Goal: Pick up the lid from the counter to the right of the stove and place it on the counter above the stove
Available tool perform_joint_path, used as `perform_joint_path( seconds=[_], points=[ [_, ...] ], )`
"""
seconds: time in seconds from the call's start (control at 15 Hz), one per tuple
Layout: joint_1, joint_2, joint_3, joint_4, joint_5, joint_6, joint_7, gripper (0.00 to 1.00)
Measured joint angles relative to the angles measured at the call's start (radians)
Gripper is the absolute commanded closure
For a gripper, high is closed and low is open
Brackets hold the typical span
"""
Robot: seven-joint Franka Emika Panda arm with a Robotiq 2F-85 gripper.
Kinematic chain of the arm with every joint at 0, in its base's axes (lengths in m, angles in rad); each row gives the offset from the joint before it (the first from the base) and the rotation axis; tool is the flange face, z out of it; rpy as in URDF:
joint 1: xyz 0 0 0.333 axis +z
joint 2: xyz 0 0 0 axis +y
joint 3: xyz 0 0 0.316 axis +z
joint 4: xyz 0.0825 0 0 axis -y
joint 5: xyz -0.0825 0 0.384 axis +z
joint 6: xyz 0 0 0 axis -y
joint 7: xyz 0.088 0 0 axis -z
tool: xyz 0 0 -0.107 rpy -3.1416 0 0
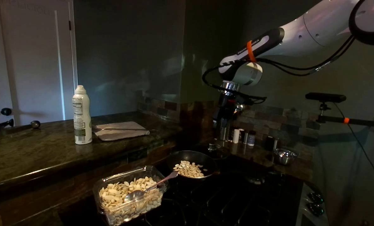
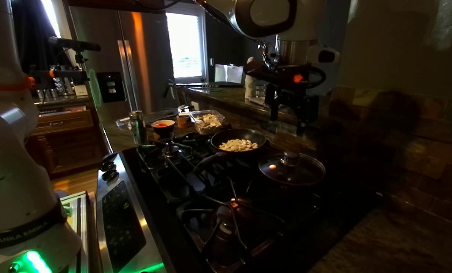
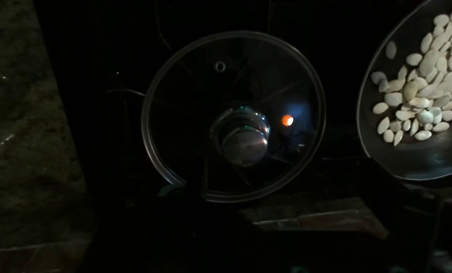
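Observation:
The lid is round clear glass with a metal rim and a round knob. It lies over a rear burner of the black stove, beside the frying pan. In the wrist view the lid is seen from above, grate bars showing through it. Its knob shows in an exterior view. The dark stone counter runs beside the stove, also at the left in the wrist view. My gripper is open and empty above the lid, apart from it. In the wrist view its dark fingers stand wide apart.
The frying pan holds white seeds. A clear container of seeds holds a spoon. A white bottle and cloth stand on the raised ledge. Small jars and a steel bowl sit beside the stove. A tiled wall stands behind.

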Motion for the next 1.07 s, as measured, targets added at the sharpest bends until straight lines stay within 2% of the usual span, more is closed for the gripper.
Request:
perform_joint_path(
  seconds=[0.2,0.53,0.67,0.8,0.87,1.07],
  points=[
    [-0.033,0.005,0.037,0.004,0.006,0.026,0.001,0.0],
    [-0.065,0.093,0.083,-0.003,0.02,0.228,0.041,0.0],
    [-0.065,0.129,0.091,-0.011,-0.012,0.305,0.093,0.0],
    [-0.062,0.155,0.092,-0.019,-0.093,0.364,0.171,0.0],
    [-0.061,0.163,0.091,-0.024,-0.131,0.377,0.212,0.0],
    [-0.069,0.166,0.102,-0.023,-0.141,0.378,0.222,0.0]
  ],
)
